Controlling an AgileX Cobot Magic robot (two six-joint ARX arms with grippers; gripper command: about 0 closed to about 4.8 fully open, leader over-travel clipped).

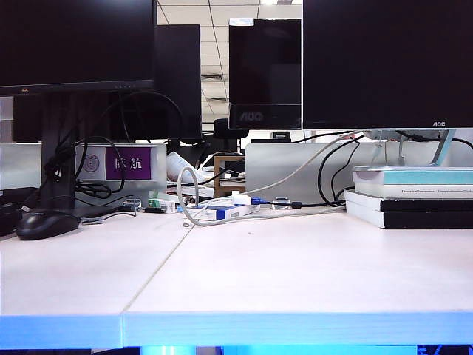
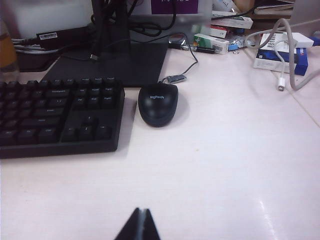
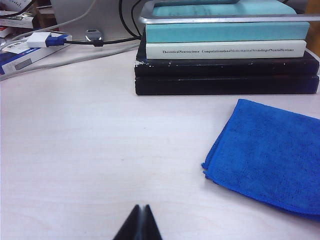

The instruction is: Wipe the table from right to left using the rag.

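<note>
Dark monitors (image 1: 384, 63) stand before an office ceiling (image 1: 214, 55) of pale tiles and lights.

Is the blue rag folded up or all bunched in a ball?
Folded. The rag lies flat on the table, with stacked layers showing at its corner.

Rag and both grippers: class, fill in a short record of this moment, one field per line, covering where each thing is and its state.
rag: blue, folded flat on the table, in front of the stack of books, untouched
right gripper: shut, empty, above bare table, apart from the rag
left gripper: shut, empty, above bare table, near the mouse and keyboard
wiping: not yet begun
</note>
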